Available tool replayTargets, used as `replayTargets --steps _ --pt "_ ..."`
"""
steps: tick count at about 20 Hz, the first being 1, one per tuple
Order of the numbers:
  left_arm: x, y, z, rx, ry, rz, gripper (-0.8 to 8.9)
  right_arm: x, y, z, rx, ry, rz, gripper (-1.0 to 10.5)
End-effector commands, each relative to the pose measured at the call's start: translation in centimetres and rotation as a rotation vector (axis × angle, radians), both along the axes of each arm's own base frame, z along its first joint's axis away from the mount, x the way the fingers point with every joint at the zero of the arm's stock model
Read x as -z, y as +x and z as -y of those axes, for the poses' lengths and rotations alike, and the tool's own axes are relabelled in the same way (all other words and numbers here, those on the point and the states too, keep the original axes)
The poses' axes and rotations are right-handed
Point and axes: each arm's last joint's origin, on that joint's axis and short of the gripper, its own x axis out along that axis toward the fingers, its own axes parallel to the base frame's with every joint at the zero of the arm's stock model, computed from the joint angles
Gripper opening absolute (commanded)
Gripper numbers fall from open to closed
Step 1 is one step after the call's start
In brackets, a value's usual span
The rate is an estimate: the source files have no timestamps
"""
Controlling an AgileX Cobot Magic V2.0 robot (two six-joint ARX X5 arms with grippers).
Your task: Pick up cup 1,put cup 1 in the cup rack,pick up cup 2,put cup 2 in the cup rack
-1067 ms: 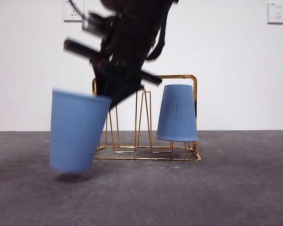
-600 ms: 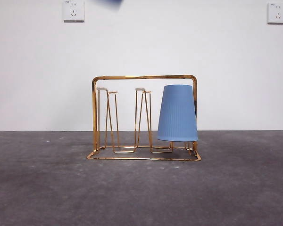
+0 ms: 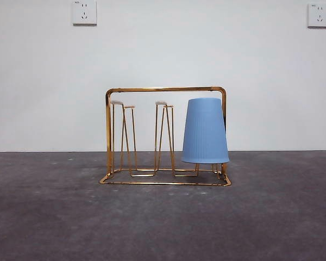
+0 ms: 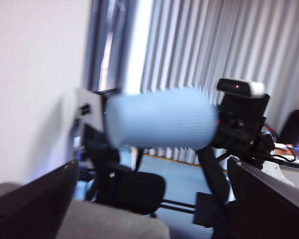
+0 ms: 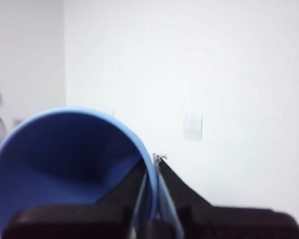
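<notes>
one blue cup (image 3: 205, 131) sat upside down on the cup rack (image 3: 165, 89), at its right end near the frame's upright. the second blue cup (image 5: 70, 169) was held aloft, the right gripper (image 5: 152, 199) pinching its rim between clenched jaws. the left gripper (image 4: 149, 199) was released, jaws spread wide, facing that cup (image 4: 162, 123) on its side.

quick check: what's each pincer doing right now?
Left pincer: open, holding nothing.
Right pincer: shut on the rim of the blue cup, lifted above the front view.
</notes>
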Motion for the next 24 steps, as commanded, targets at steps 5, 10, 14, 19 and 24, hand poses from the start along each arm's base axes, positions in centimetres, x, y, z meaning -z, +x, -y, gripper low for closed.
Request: replayTargets --steps 5,10,14,19,24 --pt "-0.8 3.4 4.7 0.250 -0.165 0.040 5.04 -0.8 -3.0 3.0 -0.015 0.049 0.197 -0.1" --pt "-0.7 5.6 7.6 0.391 -0.287 0.021 5.04 -1.6 -3.9 3.6 -0.079 0.092 0.319 -0.1" --pt "-0.6 6.8 9.0 0.486 -0.390 0.014 5.04 -1.8 -3.7 3.2 -0.092 0.079 0.368 -0.1" --pt "-0.2 7.4 10.2 0.610 -0.525 0.021 5.04 -2.4 -2.6 2.0 -0.103 0.093 0.397 -0.1" --pt "0.3 7.9 10.7 0.644 -0.592 0.024 5.04 -2.6 -1.2 0.4 -0.125 0.080 0.401 -0.1"
